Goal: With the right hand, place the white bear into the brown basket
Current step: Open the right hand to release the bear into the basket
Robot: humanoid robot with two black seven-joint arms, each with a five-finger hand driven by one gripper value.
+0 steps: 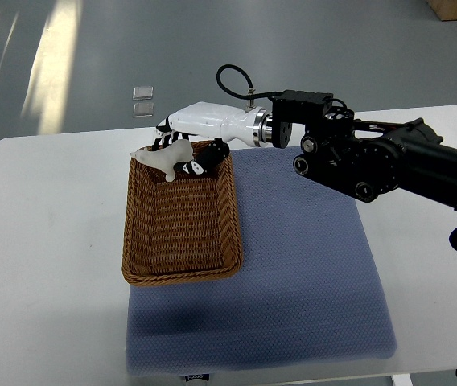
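Fingers (182,153) of right hand (200,129) gripping white bear (164,157), above brown basket (182,269) — far end

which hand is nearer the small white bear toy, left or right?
Right. The right hand grips the small white bear toy over the far end of the brown woven wicker basket. The left hand is not in view.

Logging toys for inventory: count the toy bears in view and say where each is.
1. The white bear is held by the right hand above the far end of the brown basket. None seems hidden elsewhere.
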